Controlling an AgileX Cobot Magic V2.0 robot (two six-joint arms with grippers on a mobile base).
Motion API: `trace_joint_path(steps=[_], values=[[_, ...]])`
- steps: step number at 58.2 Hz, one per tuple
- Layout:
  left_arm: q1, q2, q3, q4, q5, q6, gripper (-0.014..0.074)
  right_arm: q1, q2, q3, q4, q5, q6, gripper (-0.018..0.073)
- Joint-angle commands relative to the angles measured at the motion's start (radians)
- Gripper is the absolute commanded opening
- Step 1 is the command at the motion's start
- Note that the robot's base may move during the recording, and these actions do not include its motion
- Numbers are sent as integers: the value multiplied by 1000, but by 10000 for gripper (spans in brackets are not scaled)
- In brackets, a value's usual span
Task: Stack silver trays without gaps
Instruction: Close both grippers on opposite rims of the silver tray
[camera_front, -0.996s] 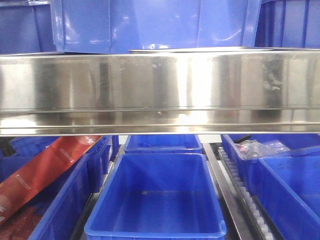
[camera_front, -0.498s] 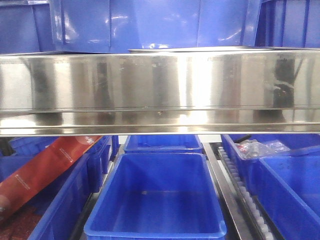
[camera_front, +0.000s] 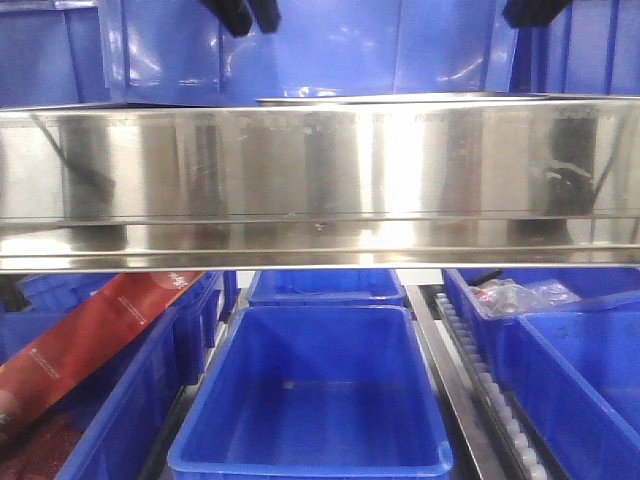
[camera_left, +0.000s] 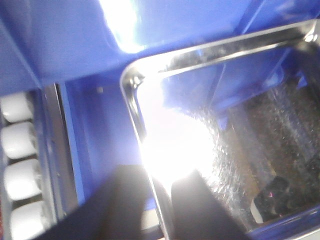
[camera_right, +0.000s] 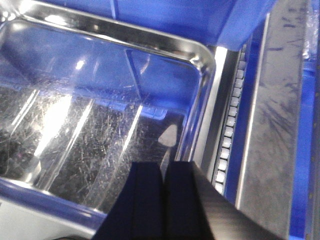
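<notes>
The silver tray (camera_front: 320, 165) fills the middle of the front view from edge to edge, its long shiny wall facing the camera. Under a thin dark seam runs a lower silver band (camera_front: 320, 245) (whether that is a second tray or a ledge cannot be told from here). Another thin silver rim (camera_front: 400, 98) shows just behind the top edge, right of centre.

In the left wrist view the tray (camera_left: 235, 125) has its rounded corner at upper left and a strong glare on its floor. The left end effector (camera_left: 161, 175) comes up from the bottom edge with its fingers (camera_left: 125, 205) apart, one on each side of the tray's left rim. In the front view the left end effector (camera_front: 250, 25) shows only as two dark tips at the top, left of centre, above the tray.

In the right wrist view the scratched tray floor (camera_right: 90, 125) takes up the left and centre, with the corner at upper right. The right end effector (camera_right: 163, 167) sits at the bottom centre, its fingers (camera_right: 147, 200) drawn together with only a slim slit between, over the tray's right rim. In the front view it is a dark shape (camera_front: 535, 12) at the top right corner.

White rollers (camera_left: 20, 165) line the left edge of the left wrist view. A large blue bin (camera_front: 320, 50) stands behind the tray. Below it sit another blue bin (camera_front: 310, 400) at lower centre, a red packet (camera_front: 90, 340) at lower left and a clear plastic bag (camera_front: 520, 295) at right.
</notes>
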Motion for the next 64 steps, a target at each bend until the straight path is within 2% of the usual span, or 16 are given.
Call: trace_joint_path(steps=[1, 5, 9, 13, 16, 28, 64], values=[[-5, 6, -10, -10, -4, -8, 246, 1, 13, -13, -9, -18, -1, -57], [-5, 15, -10, -10, -4, -18, 303, 1, 27, -14, -9, -18, 7, 14], [-5, 26, -10, -12, -4, -40, 346, 1, 40, -14, -9, -18, 31, 158], [-5, 33, -10, -14, -4, -41, 351, 1, 52, -14, -7, -16, 31, 298], [-5, 35, -10, -20, -6, -41, 351, 1, 60, -14, -7, -16, 31, 344], [-5, 51, -10, -25, -12, -43, 351, 1, 91, -14, -7, -45, 32, 318], [-5, 136, -10, -77, -46, -43, 351, -2, 187, -14, -20, -82, 87, 318]])
